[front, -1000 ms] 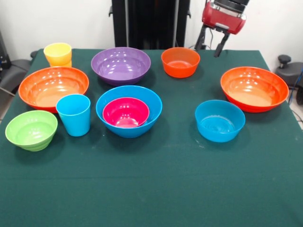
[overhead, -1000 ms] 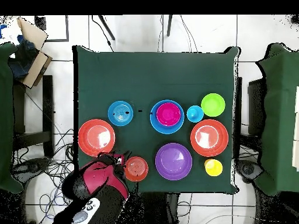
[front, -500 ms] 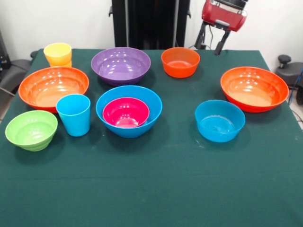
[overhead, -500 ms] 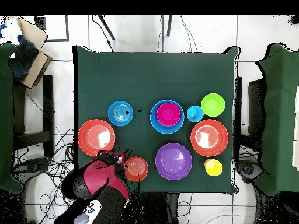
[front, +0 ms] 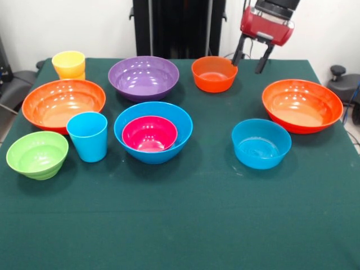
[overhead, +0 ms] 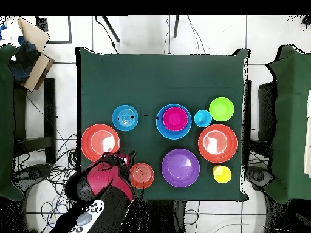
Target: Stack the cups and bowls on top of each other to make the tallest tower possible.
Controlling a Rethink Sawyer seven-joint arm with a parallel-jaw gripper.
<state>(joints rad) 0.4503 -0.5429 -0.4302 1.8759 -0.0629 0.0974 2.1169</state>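
Note:
My gripper (front: pixel 251 61) hangs open above the table's far edge, just right of the small orange bowl (front: pixel 214 73); in the overhead view it (overhead: pixel 121 164) sits between that bowl (overhead: pixel 141 175) and a large orange bowl (overhead: pixel 100 142). A magenta bowl (front: pixel 149 134) sits nested in the large blue bowl (front: pixel 153 132). The medium blue bowl (front: pixel 261 143) stands alone at the right, the large orange bowl (front: pixel 302 105) behind it. The sky blue cup (front: pixel 88 136), lime green bowl (front: pixel 37 154), second large orange bowl (front: pixel 63 104), yellow cup (front: pixel 68 64) and purple bowl (front: pixel 143 77) stand at the left.
Everything rests on a dark green tablecloth (front: pixel 185 225). The robot's black pedestal (front: pixel 179 28) stands behind the table's far edge. Chairs (overhead: pixel 290 115) flank the table, and a cardboard box (overhead: pixel 33 51) lies off one corner.
My gripper has shifted slightly toward the small orange bowl. The bowls and cups have not moved.

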